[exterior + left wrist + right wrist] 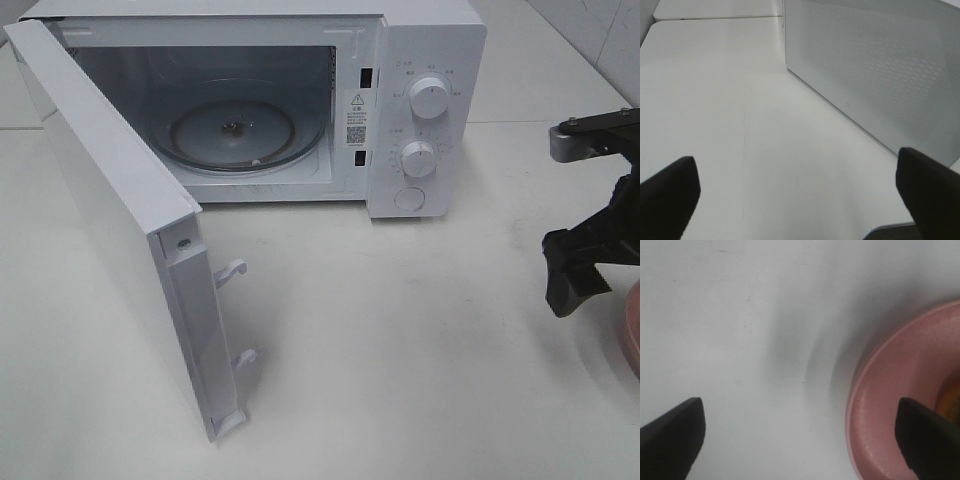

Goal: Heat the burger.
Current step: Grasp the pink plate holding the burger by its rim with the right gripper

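While hovering by plate [890, 405], holds nothing in right gripper [800, 415], spread wide; same with left gripper [797, 170], spread beside microwave door [880, 75]

Soft, even, fairly bright light fell on the white table [400, 350], leaving only faint shadows. The microwave [430, 40] cavity, at eleven o'clock in the high view, was dimmer, with a pale sheen on its glass turntable [200, 135]. The right wrist view showed the pink plate [890, 405] blurred, with a diffuse grey shadow beside it.
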Available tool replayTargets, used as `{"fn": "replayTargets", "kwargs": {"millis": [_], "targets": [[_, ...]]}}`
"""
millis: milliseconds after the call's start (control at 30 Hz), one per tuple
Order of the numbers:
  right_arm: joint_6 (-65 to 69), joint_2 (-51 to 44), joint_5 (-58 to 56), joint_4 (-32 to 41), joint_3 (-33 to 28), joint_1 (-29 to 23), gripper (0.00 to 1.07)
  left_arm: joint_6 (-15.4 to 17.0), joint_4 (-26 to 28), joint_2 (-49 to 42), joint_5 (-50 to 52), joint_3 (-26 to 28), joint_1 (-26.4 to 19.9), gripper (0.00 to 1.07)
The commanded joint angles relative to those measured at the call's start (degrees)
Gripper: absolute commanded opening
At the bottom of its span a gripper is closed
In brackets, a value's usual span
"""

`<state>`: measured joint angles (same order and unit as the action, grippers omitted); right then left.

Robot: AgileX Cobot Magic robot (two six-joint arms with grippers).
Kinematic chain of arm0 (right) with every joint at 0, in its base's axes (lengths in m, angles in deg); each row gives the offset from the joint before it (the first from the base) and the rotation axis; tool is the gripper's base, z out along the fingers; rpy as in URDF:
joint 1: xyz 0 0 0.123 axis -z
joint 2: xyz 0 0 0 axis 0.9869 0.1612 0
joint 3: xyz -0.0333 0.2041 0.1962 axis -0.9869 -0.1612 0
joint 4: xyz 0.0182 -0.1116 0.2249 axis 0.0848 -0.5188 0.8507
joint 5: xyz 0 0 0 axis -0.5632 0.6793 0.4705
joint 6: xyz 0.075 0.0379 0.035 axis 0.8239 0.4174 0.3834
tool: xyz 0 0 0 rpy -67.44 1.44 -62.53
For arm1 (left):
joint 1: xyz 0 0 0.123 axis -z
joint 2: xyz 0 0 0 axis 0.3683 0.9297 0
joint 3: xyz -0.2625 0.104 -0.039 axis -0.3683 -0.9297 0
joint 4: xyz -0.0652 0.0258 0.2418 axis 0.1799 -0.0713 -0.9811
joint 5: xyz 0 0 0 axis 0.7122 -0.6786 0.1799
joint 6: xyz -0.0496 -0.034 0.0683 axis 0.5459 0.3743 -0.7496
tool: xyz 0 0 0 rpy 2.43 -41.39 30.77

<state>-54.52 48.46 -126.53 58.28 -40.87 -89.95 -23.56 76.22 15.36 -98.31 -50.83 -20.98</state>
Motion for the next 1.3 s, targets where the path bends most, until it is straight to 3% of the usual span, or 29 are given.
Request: {"fn": "replayTargets", "kwargs": {"millis": [33,267,500,867,1300], "targets": [[0.1,-0.3,-0.6,-0.5,0.1,2.2,1.00,0.1,0.5,-1.0,0.7,0.0,0.1,1.00],[0.6,0.1,3.2,-1.2,-3.2,6.6,0.98,0.1,0.5,-1.0,0.7,0.0,0.1,1.00],[2.4,2.9,6.5,-1.9,-5.7,6.6,0.97,0.1,0.5,-1.0,0.7,0.0,0.1,1.00],[9.1,9.9,11.5,-8.8,-6.3,6.6,0.95,0.1,0.5,-1.0,0.7,0.0,0.1,1.00],[7.8,14.1,13.9,-6.9,-6.3,6.6,0.91,0.1,0.5,-1.0,0.7,0.0,0.1,1.00]]}}
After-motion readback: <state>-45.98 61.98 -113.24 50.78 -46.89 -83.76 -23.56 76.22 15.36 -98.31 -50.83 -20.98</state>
